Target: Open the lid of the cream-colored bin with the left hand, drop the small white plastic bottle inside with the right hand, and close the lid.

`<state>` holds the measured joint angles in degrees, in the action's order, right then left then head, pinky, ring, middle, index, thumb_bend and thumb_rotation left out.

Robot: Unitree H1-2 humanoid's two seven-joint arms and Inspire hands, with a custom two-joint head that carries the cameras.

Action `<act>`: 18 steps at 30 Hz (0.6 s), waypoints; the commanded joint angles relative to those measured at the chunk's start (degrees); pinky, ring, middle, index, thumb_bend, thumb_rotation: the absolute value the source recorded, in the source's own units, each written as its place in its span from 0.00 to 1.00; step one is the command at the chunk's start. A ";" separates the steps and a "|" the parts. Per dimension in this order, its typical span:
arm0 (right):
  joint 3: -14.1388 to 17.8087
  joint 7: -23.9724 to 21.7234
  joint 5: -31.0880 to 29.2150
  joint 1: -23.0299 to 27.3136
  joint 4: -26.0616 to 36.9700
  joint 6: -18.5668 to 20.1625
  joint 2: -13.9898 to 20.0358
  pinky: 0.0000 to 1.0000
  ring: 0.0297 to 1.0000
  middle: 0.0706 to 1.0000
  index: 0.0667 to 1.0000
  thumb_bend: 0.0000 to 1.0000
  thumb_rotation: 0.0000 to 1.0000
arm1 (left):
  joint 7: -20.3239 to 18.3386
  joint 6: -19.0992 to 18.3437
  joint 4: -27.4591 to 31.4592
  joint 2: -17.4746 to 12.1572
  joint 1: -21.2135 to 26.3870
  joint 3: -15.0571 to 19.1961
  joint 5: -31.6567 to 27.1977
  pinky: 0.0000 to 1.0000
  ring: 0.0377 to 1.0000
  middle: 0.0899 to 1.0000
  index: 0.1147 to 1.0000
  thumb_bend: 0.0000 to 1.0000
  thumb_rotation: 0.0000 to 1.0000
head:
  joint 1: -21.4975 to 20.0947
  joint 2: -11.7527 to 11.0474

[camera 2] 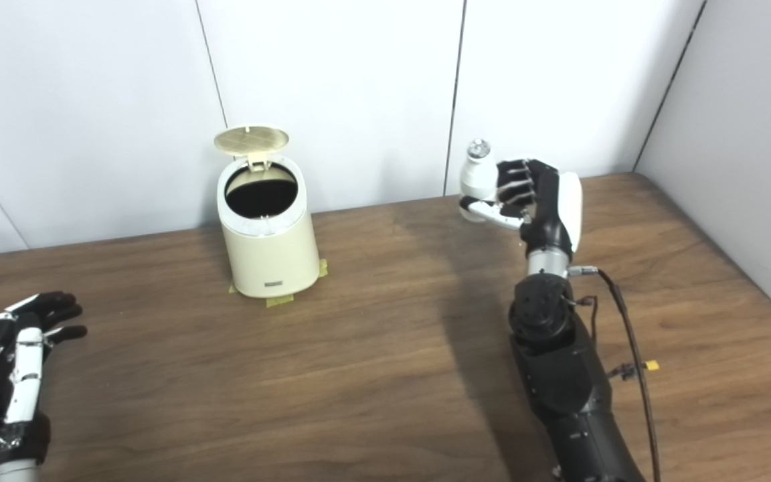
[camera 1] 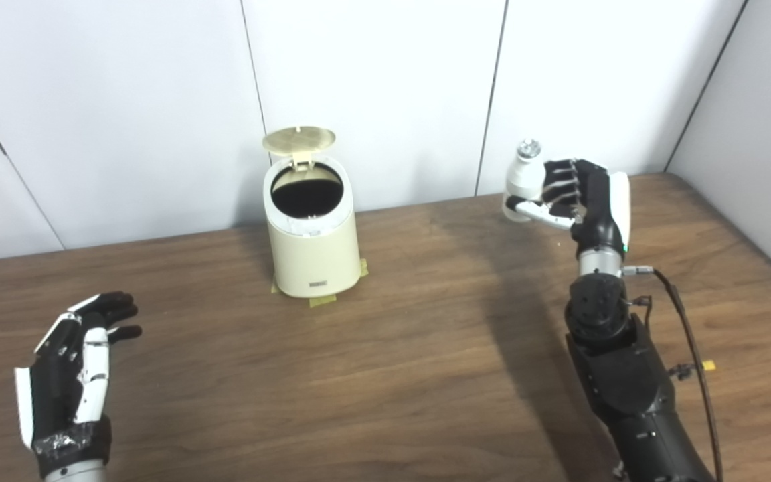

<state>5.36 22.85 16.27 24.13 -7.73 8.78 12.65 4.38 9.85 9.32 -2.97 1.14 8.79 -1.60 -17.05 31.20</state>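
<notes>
Cream-colored bin (camera 1: 312,234) upright toward back of wooden table (camera 1: 425,348), close to white wall panels (camera 1: 124,100). Lid (camera 1: 299,140) tipped up on rear hinge, standing open; dark mouth fully exposed. Yellow tape tabs (camera 1: 322,301) under bin base, apparently fixing it in place.

Well right of bin, at roughly rim height or above: right hand (camera 1: 569,194) raised off table, fingers wrapped round small white plastic bottle (camera 1: 523,177). Bottle upright, silvery cap on top, clear of fingers. Thumb across lower body. Not yet over bin mouth.

Well left of bin and nearer the camera: left hand (camera 1: 81,361) raised over table, fingers spread and slightly curled, holding nothing, touching neither bin nor lid.

Stage, judged: lid opened, bottle grasped and lifted; carry across to bin and drop pending, then lid closing.

Risks from here:
- Lid unsupported, standing only on hinge. Could fall shut if bin jolted or lid brushed by incoming hand or bottle.
- Release short of mouth: bottle onto rim, bounce out, roll on table.
- Approach too low: knuckles or bottle against bin wall; tape may resist, tipping still possible.
- Grip sits low on bottle; possible tilt or slip during sideways travel.
- Bottle entering crosswise could catch on rim; mouth looks wide enough, clearance not certain.
</notes>
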 commanded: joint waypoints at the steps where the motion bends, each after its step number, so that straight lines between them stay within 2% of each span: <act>1: -0.32 -1.31 -0.12 2.99 3.60 -1.82 0.07 0.35 0.39 0.42 0.47 0.52 0.00 | 0.34 0.18 2.81 0.07 1.76 -0.27 0.51 0.60 0.67 0.65 0.60 0.16 0.55 | 0.13 -0.02; 4: -1.04 -3.16 0.17 3.12 5.46 -2.16 -0.22 0.35 0.41 0.43 0.48 0.52 0.00 | 0.28 -0.09 3.17 0.28 1.76 -0.35 0.70 0.58 0.66 0.64 0.60 0.16 0.55 | 0.46 -0.06; 7: -1.58 -4.95 0.49 3.28 8.42 -0.22 -1.18 0.35 0.41 0.44 0.48 0.52 0.00 | 0.52 0.05 3.26 0.53 1.90 -0.41 1.25 0.58 0.66 0.64 0.59 0.16 0.55 | 0.96 -0.10; 11: -2.49 -6.91 0.47 3.61 11.58 0.50 -2.66 0.36 0.43 0.46 0.45 0.52 0.00 | 0.96 -0.41 3.46 1.04 1.97 -0.62 2.01 0.58 0.66 0.64 0.60 0.16 0.55 | 1.82 -0.26; 16: -4.08 -8.97 0.55 4.55 12.55 -1.23 -3.54 0.38 0.45 0.45 0.43 0.52 0.00 | 1.02 1.02 2.34 1.60 2.12 -0.92 2.25 0.59 0.66 0.64 0.60 0.17 0.55 | 3.32 -0.67; 18: -4.13 -9.44 0.06 4.97 12.59 -1.72 -4.08 0.35 0.43 0.45 0.45 0.52 0.00 | 1.21 1.15 2.25 1.93 2.10 -1.15 2.82 0.60 0.67 0.64 0.60 0.17 0.55 | 3.75 -0.96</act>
<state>1.05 13.54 16.60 25.63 3.06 9.88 8.46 4.87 8.63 10.75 -1.16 1.23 7.90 0.20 -13.36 30.23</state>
